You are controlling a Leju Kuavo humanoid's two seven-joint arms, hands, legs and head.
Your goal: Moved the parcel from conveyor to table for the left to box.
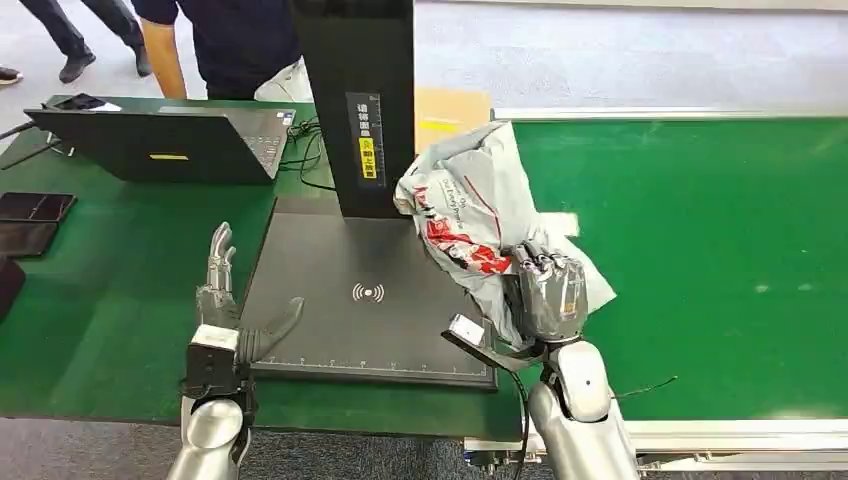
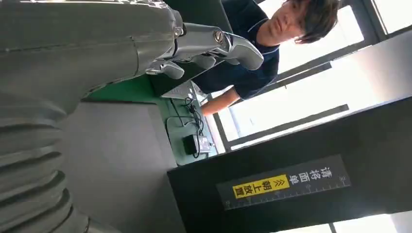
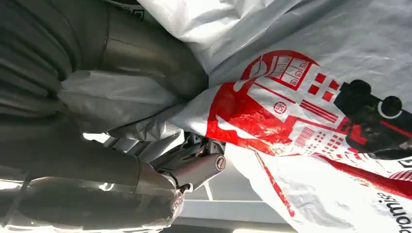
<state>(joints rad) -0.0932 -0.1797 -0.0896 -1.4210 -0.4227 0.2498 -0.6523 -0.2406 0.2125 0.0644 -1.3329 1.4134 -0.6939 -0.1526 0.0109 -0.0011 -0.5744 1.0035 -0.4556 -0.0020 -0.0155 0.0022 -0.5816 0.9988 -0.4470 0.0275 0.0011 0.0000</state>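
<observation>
Gripping only crumpled film, the right hand point(image 1: 548, 296) could drop the parcel point(image 1: 468, 215); at nine o'clock, left hand point(image 1: 225, 300) fingers point(image 1: 218, 255) spread, empty.

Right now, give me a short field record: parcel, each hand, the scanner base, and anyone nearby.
parcel: grey plastic mailer bag with red print, lifted, over the edge between the conveyor and the scanner base
right hand: grips the parcel's lower part
left hand: holds nothing, fingers apart, at the left edge of the scanner base
scanner base: dark flat plate with a black upright post
conveyor: green belt, on the right
person: stands behind the table, near a laptop
</observation>
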